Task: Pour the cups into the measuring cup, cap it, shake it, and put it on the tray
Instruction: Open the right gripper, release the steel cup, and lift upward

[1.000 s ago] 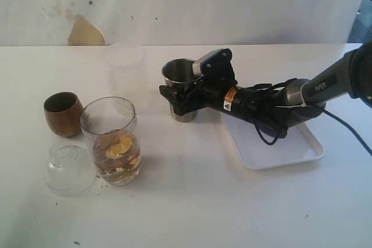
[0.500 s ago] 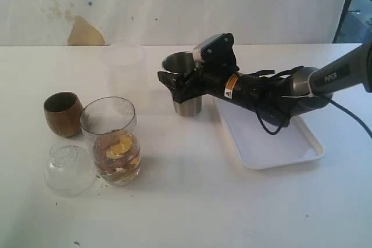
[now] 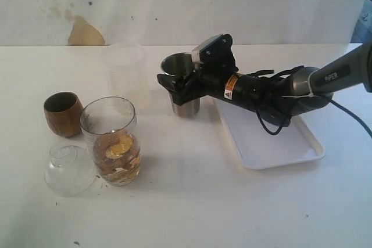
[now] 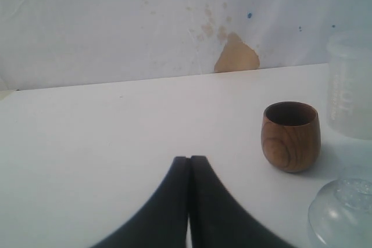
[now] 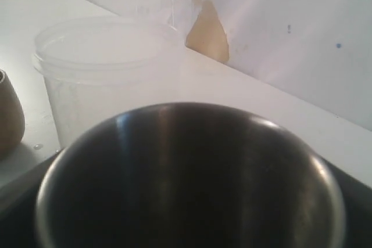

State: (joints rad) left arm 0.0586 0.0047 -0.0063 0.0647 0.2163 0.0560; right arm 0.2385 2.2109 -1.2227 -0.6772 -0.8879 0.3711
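Robot test bench, prob. a lab or demo room, not a home. Evidence: bare white table (image 3: 192, 213) used as work surface; plain white backdrop wall (image 3: 232, 4), speckled and w/ a tan stain (image 3: 85, 32); black manipulator arm (image 3: 261, 91) w/ maker's lettering and a warning sticker (image 3: 231, 87); loose cable (image 3: 354, 129) trailing over the tabletop; misc. props, i.e. wooden cup (image 3: 63, 113), steel tumbler (image 3: 186, 107), measuring cup (image 3: 113, 137), tray (image 3: 273, 143), spread across the surface.

White bench (image 3: 197, 201) carries a brown wooden cup (image 3: 63, 113), a part-filled clear measuring cup (image 3: 113, 143), a clear dome lid (image 3: 70, 169) beside it, a frosted plastic cup (image 3: 124, 68) and a white tray (image 3: 273, 140).
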